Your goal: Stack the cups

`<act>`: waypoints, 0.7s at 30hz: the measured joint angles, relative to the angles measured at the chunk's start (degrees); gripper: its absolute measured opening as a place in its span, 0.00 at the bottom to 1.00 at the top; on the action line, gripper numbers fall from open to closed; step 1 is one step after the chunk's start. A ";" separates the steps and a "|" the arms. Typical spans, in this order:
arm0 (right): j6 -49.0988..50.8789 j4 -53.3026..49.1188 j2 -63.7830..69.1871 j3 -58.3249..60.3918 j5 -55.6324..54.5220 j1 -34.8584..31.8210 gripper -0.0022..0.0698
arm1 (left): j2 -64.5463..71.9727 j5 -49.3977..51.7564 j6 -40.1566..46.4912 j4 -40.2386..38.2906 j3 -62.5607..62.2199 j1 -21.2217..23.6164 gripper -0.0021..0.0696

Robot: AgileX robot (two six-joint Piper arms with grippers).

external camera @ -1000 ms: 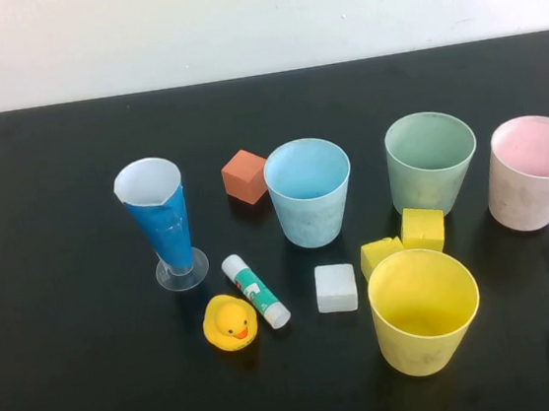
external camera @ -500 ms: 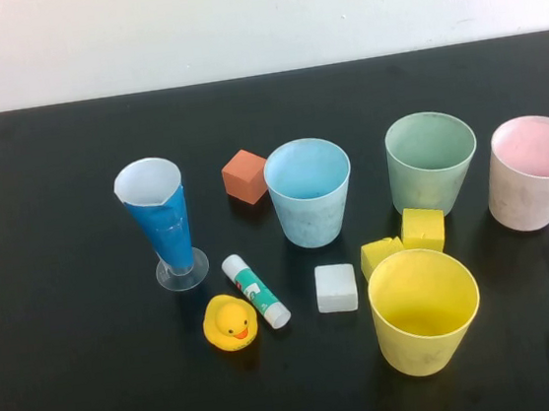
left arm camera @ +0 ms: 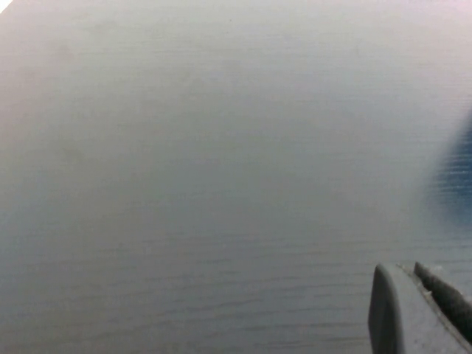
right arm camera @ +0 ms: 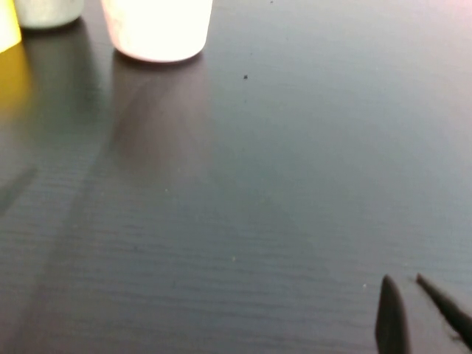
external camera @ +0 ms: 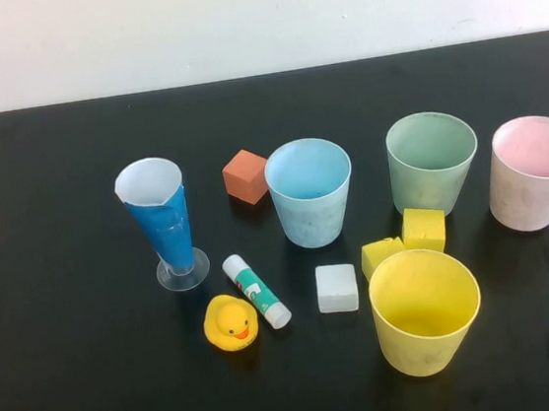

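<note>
Four cups stand upright and apart on the black table [external camera: 67, 388]: a blue cup [external camera: 311, 201] in the middle, a green cup [external camera: 432, 160] to its right, a pink cup [external camera: 534, 171] at the far right, and a yellow cup [external camera: 424, 309] nearest the front. Neither gripper shows in the high view. My left gripper [left arm camera: 402, 269] is shut and empty over bare table. My right gripper [right arm camera: 403, 280] is shut and empty, well short of the pink cup [right arm camera: 156, 26]; the green cup [right arm camera: 48, 11] and a yellow block [right arm camera: 6, 26] show at that view's edge.
A tall blue cone glass [external camera: 162, 223] stands at the left. An orange cube [external camera: 244, 176], a glue stick [external camera: 255, 290], a rubber duck [external camera: 230, 322], a white block [external camera: 336, 288] and two yellow blocks [external camera: 422, 228] lie among the cups.
</note>
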 joint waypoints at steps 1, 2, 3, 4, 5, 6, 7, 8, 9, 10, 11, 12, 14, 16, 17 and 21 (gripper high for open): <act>0.00 -0.04 0.00 0.00 0.00 0.00 0.03 | 0.00 0.00 0.00 0.17 0.00 0.00 0.03; 0.00 -0.04 0.00 0.00 0.00 0.00 0.03 | 0.00 0.00 0.00 0.64 0.00 0.00 0.03; 0.00 -0.04 0.00 0.00 0.00 0.00 0.03 | 0.00 0.00 0.00 0.92 -0.10 0.00 0.03; 0.00 -0.04 0.00 0.00 -0.12 0.00 0.03 | 0.00 0.00 0.00 1.17 -0.08 0.00 0.03; 0.00 -0.04 0.00 0.00 -0.26 0.00 0.03 | 0.00 0.00 0.00 1.41 -0.08 0.00 0.03; 0.00 -0.04 0.00 0.00 -0.34 0.00 0.03 | 0.00 0.00 0.00 1.44 -0.08 0.00 0.03; 0.00 0.81 0.00 0.00 -0.34 0.00 0.03 | 0.00 0.00 0.00 1.54 -0.08 0.00 0.03; 0.00 2.18 0.00 0.00 -0.48 0.00 0.03 | 0.00 0.00 0.00 1.67 -0.08 0.00 0.03; 0.00 3.82 0.00 0.00 -0.60 0.00 0.03 | 0.00 0.00 0.00 1.67 -0.08 0.00 0.03; 0.00 6.42 0.00 0.00 -0.73 0.00 0.03 | 0.00 0.00 0.00 1.67 -0.08 0.00 0.03; 0.59 9.96 0.00 0.00 -0.76 0.00 0.03 | 0.00 0.00 0.00 1.67 -0.08 0.00 0.03; 0.94 13.48 0.00 0.10 -0.76 0.00 0.03 | 0.00 0.00 -0.58 1.11 -0.08 0.00 0.03; 3.05 25.19 0.00 0.10 -0.76 0.00 0.03 | 0.00 -0.74 -3.98 -4.68 -0.08 0.00 0.03; 4.57 35.49 0.00 0.10 -0.76 0.00 0.03 | 0.00 -1.68 -9.90 -16.47 0.02 0.00 0.03; 5.13 39.36 0.00 0.10 -0.76 0.00 0.03 | 0.00 -2.00 -11.97 -21.50 0.11 0.00 0.03; 4.84 47.93 0.00 0.10 -2.13 0.00 0.03 | 0.00 -5.28 -15.84 -40.41 0.11 0.00 0.03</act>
